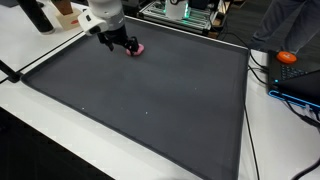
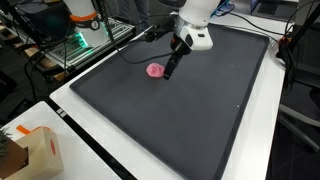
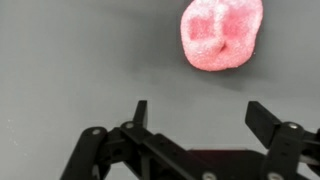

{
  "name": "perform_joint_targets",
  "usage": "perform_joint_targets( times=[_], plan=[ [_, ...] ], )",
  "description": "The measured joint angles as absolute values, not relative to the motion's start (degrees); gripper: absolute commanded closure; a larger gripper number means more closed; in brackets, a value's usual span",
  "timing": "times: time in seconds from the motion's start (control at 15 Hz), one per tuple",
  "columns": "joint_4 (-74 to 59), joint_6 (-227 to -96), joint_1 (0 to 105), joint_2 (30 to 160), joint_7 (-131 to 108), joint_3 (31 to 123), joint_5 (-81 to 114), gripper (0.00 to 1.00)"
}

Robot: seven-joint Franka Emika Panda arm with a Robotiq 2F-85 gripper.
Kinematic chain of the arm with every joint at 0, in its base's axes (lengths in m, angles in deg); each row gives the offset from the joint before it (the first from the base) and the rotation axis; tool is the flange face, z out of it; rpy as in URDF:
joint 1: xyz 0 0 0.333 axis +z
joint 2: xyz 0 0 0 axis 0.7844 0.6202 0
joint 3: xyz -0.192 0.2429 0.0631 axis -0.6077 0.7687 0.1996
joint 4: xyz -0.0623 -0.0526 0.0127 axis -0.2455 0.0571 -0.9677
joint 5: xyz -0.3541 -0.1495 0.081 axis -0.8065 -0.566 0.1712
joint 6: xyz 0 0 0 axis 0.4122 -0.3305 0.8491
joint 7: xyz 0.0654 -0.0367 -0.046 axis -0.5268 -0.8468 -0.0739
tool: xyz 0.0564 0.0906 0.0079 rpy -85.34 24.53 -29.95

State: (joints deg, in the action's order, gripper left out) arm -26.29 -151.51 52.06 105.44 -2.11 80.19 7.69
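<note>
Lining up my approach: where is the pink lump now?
In the wrist view the pink lump lies on the dark mat just beyond the open tool, untouched.

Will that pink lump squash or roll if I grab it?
Its fuzzy, dimpled surface suggests the pink lump is soft and would probably squash. It looks small and likely light, so the open claw might nudge it away.

Dark mat (image 1: 150, 110) on white table (image 1: 25, 50), orange object (image 1: 287, 57) off the mat, cardboard box (image 2: 40, 152) near table edge
</note>
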Motion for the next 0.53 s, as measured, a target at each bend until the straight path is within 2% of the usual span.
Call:
perform_joint_targets(
  times=[0.53],
  plan=[
    [-22.4, -145.4, 47.6, 107.8, -11.3, 76.0, 15.1, 0.00]
  ],
)
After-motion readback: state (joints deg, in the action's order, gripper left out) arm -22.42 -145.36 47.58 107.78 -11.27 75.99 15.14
